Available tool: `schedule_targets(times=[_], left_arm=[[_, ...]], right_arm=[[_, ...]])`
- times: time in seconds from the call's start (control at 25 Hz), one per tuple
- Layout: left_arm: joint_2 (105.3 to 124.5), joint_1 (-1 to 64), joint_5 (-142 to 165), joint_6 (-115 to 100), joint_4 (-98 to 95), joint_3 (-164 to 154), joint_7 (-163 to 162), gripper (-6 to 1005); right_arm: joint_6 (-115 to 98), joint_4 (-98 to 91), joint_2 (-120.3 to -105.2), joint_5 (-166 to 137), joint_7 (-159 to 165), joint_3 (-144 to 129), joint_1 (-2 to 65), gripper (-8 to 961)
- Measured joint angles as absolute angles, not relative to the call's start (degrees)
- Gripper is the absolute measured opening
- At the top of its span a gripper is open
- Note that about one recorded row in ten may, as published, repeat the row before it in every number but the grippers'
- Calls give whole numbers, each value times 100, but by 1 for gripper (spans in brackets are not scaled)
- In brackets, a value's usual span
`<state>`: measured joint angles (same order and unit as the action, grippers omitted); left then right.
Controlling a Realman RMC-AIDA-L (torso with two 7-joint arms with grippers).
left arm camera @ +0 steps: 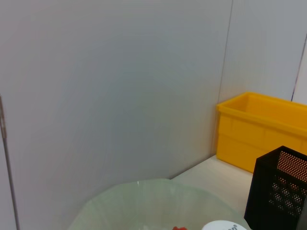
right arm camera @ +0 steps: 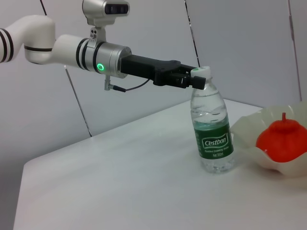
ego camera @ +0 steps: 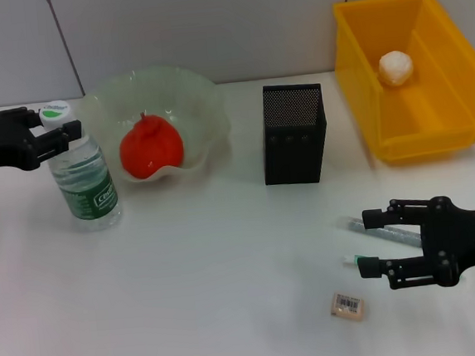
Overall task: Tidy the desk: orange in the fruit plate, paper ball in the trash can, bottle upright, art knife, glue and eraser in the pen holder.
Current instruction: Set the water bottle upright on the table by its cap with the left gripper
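Note:
The bottle (ego camera: pixel 85 179) (right arm camera: pixel 213 128) stands upright at the left of the table. My left gripper (ego camera: pixel 61 135) (right arm camera: pixel 191 79) is shut on its neck just under the white-and-green cap (left arm camera: pixel 224 225). The orange (ego camera: pixel 150 146) (right arm camera: pixel 283 139) lies in the fruit plate (ego camera: pixel 202 106) (left arm camera: pixel 153 199). The paper ball (ego camera: pixel 396 67) rests inside the yellow trash can (ego camera: pixel 453 117) (left arm camera: pixel 259 127). My right gripper (ego camera: pixel 368 241) is open over the table, its fingers well above a clear slender tool (ego camera: pixel 377 230) and a green-tipped one (ego camera: pixel 352 259). I cannot tell which is art knife or glue. The eraser (ego camera: pixel 347 305) lies just in front.
The black mesh pen holder (ego camera: pixel 293 133) (left arm camera: pixel 283 191) stands mid-table between plate and trash can. A grey wall runs behind the table. White tabletop (ego camera: pixel 214 288) stretches between the bottle and my right gripper.

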<state>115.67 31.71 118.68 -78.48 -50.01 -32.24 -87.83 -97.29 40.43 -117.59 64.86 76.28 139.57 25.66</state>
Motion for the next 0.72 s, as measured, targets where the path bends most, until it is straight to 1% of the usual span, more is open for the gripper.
schedule_targets(times=[0.28,0.56,0.72], left_arm=[[11567,3164,11854,-7839,-5001,-3223,-8796,583],[11566,3154,11855,-7838,-5002,-3226,-8801,750],[11566,3146,11854,-7839,-5022,-3217,-8828,797]], right_arm=[[-9729,4043,-11759,6486,7629,13957,2567,797],[-9729,4043,-11759,6486,7629,13957,2567,797],[-9730,4043,-11759,6486,7635,13957,2567,797]])
